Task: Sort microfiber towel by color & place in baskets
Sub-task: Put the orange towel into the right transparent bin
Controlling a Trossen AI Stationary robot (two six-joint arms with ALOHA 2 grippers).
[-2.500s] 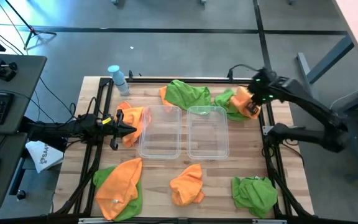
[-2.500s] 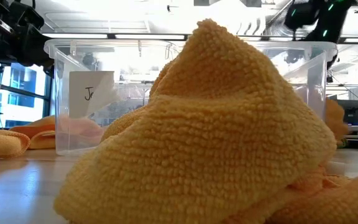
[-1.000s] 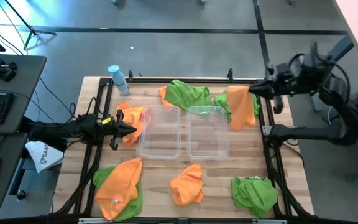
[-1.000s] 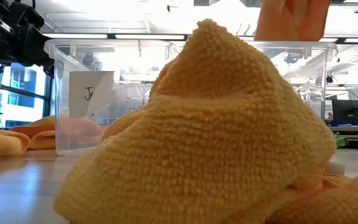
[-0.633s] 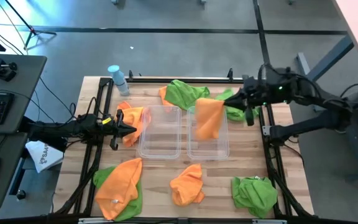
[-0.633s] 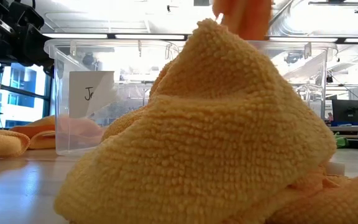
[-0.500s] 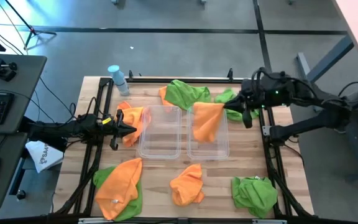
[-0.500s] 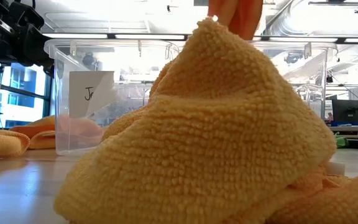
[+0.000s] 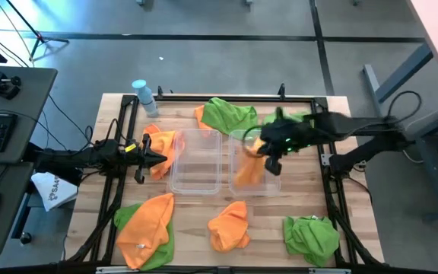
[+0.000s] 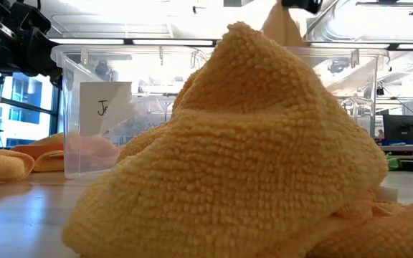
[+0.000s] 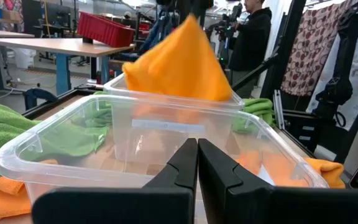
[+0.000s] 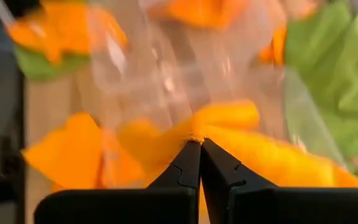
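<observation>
My right gripper is over the right basket, shut on an orange towel that hangs below it. The left wrist view shows this towel above the far basket's rim, and the low view shows its top. My left gripper is shut and holds nothing. It points at the left wall of the left basket, beside an orange towel lying on the table. My right gripper pinches a bunched peak of the orange towel between its two fingers, coming from above and pointing down. The cloth spreads slack below the fingers. Its lower end is at or inside the right basket; whether it touches the floor cannot be told.
Green towels lie at the far edge and near right corner. An orange-on-green pile and an orange towel lie along the near edge; the latter fills the low view. A pale-blue bottle stands at the far left corner.
My right gripper has carried the orange towel from the table's far right corner toward the left and the near edge, and has come up over the right basket. The towel has swung along below it, from beside the green towel to above the basket.
</observation>
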